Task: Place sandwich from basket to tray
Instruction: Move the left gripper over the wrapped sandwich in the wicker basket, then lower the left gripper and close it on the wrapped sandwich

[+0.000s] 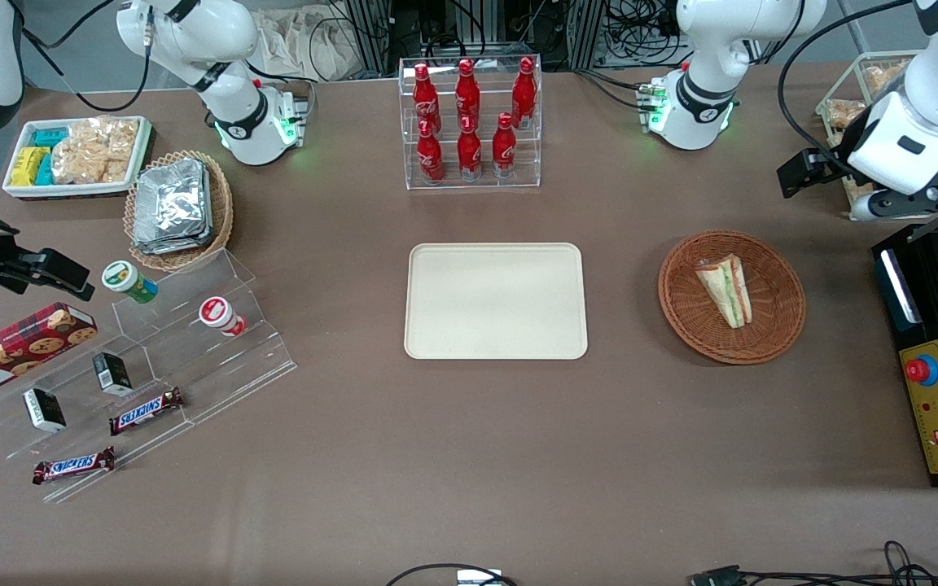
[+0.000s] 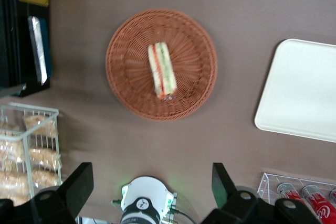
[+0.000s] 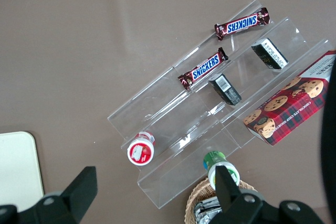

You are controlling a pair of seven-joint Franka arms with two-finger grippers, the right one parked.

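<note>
Front view, read from left to right: the cream tray (image 1: 495, 300) is seen bare at mid-table, the round wicker basket (image 1: 778, 325) lies beside it toward the working arm's end, and the left arm's gripper (image 1: 803, 172) hangs above the table a little farther from the camera than the basket and still nearer that end. The sandwich (image 1: 725, 289) is found inside the basket, resting on the weave near its middle and clear of the rim. In the left wrist view the gripper (image 2: 152, 184) is shown with its two fingers (image 2: 80, 182) spread wide and nothing held between them; the basket (image 2: 131, 35) and the sandwich (image 2: 161, 70) are seen well below it and offset from the gap between the fingers, so the coming move is judged to require a shift toward the front camera and a descent. The wedge's long axis is judged to run roughly crosswise to the line joining the two fingertips, which favours a grasp across its narrow width without much wrist rotation. The sandwich appears as a pale bread wedge with green and red-pink filling stripes along its exposed edge, and a faint sheen suggests a clear wrap.
</note>
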